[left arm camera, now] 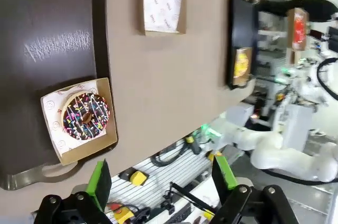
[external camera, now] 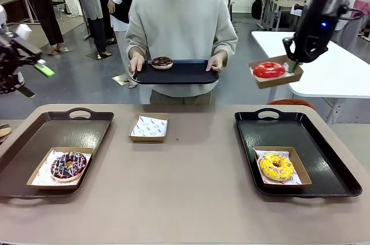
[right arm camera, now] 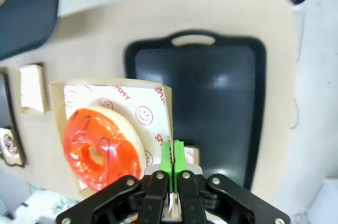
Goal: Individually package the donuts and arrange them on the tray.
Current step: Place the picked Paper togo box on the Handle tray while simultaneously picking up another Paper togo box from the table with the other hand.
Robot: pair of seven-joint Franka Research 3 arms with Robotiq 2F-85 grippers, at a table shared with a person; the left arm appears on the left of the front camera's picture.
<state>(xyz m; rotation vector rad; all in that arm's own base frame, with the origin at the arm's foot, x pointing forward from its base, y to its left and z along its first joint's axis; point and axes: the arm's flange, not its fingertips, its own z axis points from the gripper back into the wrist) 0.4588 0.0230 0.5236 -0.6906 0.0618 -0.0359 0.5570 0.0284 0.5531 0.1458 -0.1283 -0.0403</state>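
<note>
Fingers of the right gripper: green pads pinched together on the side wall of a cardboard box, holding it up in the air above the table.
Red donut: lying on smiley-print paper inside that box, just beside the closed fingers and off to one side of them, not touching the pads.
Right tray: black, down on the table beyond the right fingertips, past the raised box.
Yellow donut: in its own paper-lined box on the right tray, below the right gripper's fingers and well apart from them.
Fingers of the left gripper: spread wide with nothing between them, raised off to the robot's left of the table.
Sprinkled chocolate donut: boxed on the left tray, ahead of the open left fingers, nearer one pad than the other and clear of both.
Empty box: on the bare table between the two trays, far ahead of the left fingertips.
Plain chocolate donut: unboxed on a dark serving tray that a person holds up at the far side, well apart from both pairs of fingers.
</note>
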